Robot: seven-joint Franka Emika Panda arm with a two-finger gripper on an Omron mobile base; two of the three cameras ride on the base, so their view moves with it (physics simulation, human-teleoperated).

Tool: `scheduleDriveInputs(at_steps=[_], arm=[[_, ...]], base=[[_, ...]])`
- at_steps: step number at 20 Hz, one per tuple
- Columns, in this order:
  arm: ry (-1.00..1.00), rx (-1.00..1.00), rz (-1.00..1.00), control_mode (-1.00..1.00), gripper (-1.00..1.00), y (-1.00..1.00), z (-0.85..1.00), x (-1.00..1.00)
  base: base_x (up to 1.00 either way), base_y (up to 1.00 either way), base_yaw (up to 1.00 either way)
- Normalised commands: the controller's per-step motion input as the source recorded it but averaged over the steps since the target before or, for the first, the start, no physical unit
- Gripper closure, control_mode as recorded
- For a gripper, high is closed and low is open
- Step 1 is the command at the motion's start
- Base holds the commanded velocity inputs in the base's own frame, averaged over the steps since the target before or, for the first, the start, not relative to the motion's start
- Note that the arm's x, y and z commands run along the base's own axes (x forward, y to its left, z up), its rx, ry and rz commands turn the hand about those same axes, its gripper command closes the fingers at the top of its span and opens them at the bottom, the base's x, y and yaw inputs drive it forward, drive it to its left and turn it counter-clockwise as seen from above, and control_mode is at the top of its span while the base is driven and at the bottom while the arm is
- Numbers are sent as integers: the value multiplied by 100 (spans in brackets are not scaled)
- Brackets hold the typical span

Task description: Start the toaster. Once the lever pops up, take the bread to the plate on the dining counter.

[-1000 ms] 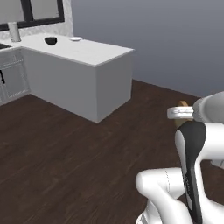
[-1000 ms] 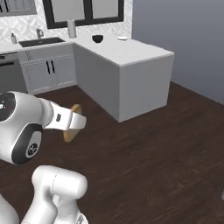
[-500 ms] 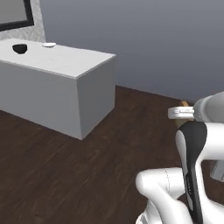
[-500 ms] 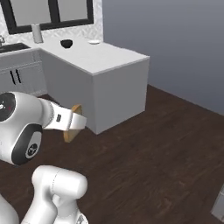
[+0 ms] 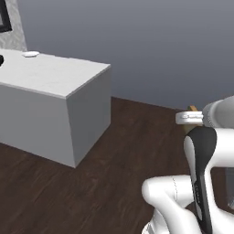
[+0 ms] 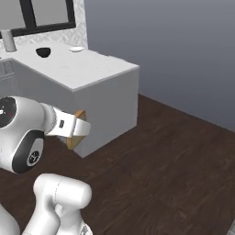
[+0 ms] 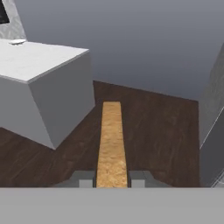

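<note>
Holding the bread (image 7: 111, 144) edge-on between its two fingers, the gripper (image 7: 112, 178) is closed on the slice, whose long side points straight ahead along the hand. The plate (image 6: 76, 49) lies far off, up and to the left of the gripper, near the back edge of the dining counter (image 6: 87, 69), just beside a dark bowl (image 6: 43, 52). I judge that the carry needs more approach toward the left before the arm can reach it.
</note>
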Motion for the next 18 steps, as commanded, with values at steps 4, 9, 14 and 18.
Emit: scheduleDriveInputs(at_steps=[4, 9, 14, 18], arm=[[0, 0, 0, 100, 100, 0, 0, 0], [0, 0, 0, 100, 100, 0, 0, 0], [0, 0, 0, 100, 100, 0, 0, 0], [0, 0, 0, 100, 100, 0, 0, 0]], base=[[100, 0, -21], [100, 0, -21], [100, 0, -20], [100, 0, -17]])
